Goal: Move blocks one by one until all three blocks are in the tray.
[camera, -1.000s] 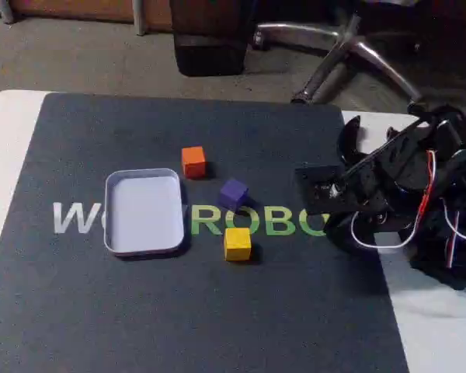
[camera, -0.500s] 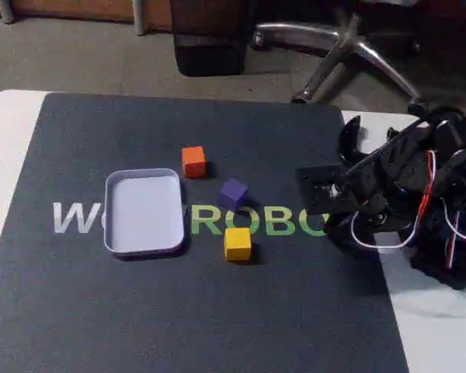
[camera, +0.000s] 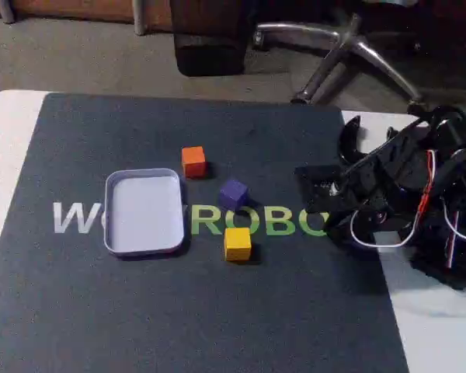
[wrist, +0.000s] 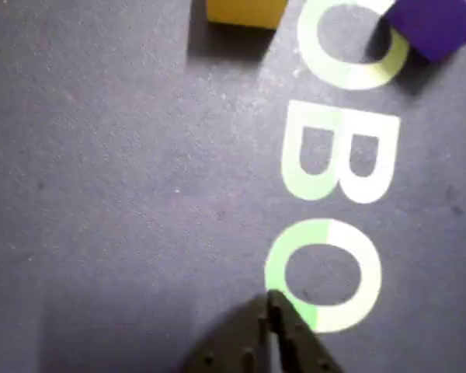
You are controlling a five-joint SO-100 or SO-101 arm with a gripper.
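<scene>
Three small cubes lying on the dark desk mat, none in the tray: one orange block (camera: 193,162) just beyond the tray's far right corner; one purple block (camera: 233,193) to the right of the tray, turned at an angle over the green lettering (camera: 256,221); one yellow block (camera: 237,243) nearer the camera, just below the purple. One shallow pale lavender tray (camera: 108,220) with rounded corners and raised rim, holding nothing. One black arm at the right of the fixed view; fingers (wrist: 267,305) pressed tip to tip in the wrist view, gripping nothing, low over the mat and well short of the cubes. Likely light, rigid and matte, so unlikely to slip or crush; best pinched across two opposite flat faces; purple needing a wrist turn to square up.
</scene>
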